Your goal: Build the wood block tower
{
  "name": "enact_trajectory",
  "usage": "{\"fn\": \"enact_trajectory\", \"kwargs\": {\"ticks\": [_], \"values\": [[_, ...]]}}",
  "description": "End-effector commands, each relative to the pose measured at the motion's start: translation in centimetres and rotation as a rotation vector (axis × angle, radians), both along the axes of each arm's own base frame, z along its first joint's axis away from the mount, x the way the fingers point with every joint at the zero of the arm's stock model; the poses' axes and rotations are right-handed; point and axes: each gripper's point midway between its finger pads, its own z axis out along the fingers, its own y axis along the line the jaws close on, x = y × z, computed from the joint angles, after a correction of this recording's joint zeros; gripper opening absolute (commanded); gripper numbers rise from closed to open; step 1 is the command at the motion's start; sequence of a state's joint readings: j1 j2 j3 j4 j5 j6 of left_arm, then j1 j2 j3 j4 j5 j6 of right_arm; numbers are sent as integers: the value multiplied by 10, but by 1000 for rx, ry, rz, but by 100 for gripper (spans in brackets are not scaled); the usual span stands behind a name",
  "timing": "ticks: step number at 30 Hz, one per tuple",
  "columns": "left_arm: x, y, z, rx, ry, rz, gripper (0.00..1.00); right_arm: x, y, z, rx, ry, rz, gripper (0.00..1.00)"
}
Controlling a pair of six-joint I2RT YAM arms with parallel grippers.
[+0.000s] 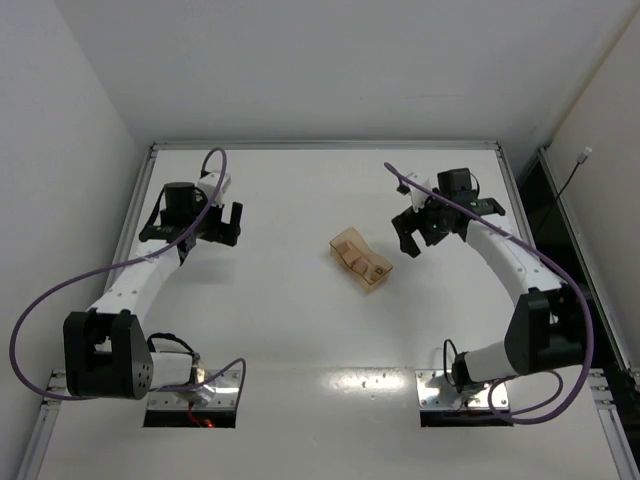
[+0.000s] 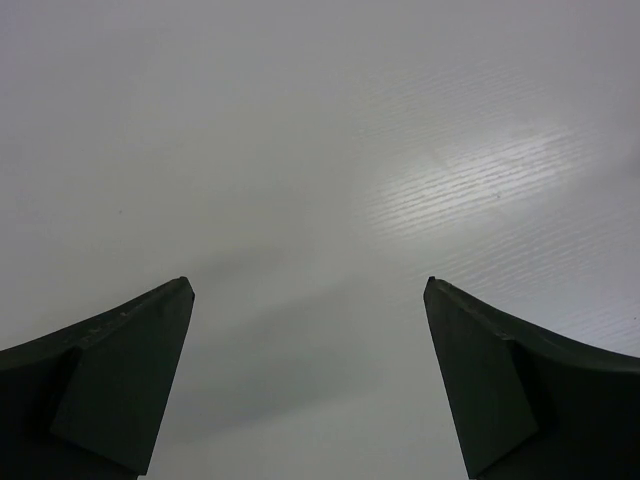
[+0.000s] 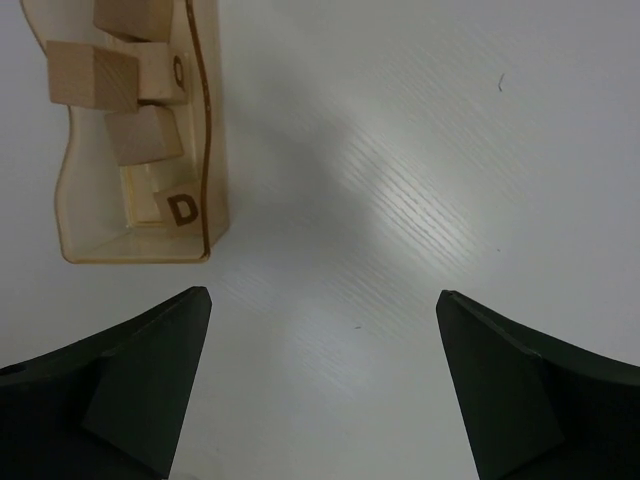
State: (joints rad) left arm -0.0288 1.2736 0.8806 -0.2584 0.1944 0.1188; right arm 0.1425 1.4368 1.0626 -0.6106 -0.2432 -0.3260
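Note:
Several small light-brown wooden cubes (image 3: 92, 75) lie loose inside a translucent amber tray (image 3: 210, 150) near the table's middle; the tray also shows in the top view (image 1: 378, 278), with the cubes (image 1: 356, 255) in it. One cube shows a letter D (image 3: 180, 208). My right gripper (image 3: 323, 296) is open and empty, just right of the tray in the top view (image 1: 410, 237). My left gripper (image 2: 308, 286) is open and empty over bare table at the far left (image 1: 222, 228), well away from the tray.
The white table (image 1: 300, 330) has a metal rim, with white walls at the back and sides. Purple cables loop from both arms. A black gap and a cable run along the right edge (image 1: 560, 190).

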Motion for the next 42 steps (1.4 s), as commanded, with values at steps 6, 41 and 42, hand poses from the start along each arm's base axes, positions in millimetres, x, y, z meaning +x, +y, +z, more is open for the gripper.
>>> {"fn": "enact_trajectory", "kwargs": {"ticks": [6, 41, 42], "values": [[7, -6, 11, -20, -18, -5, 100, 4, 47, 0, 117, -20, 39, 82], [21, 13, 8, 17, -6, 105, 100, 26, 63, -33, -173, -207, -62, 0], [21, 13, 8, 17, -6, 106, 100, 24, 71, -26, -153, -241, -45, 0]]}}
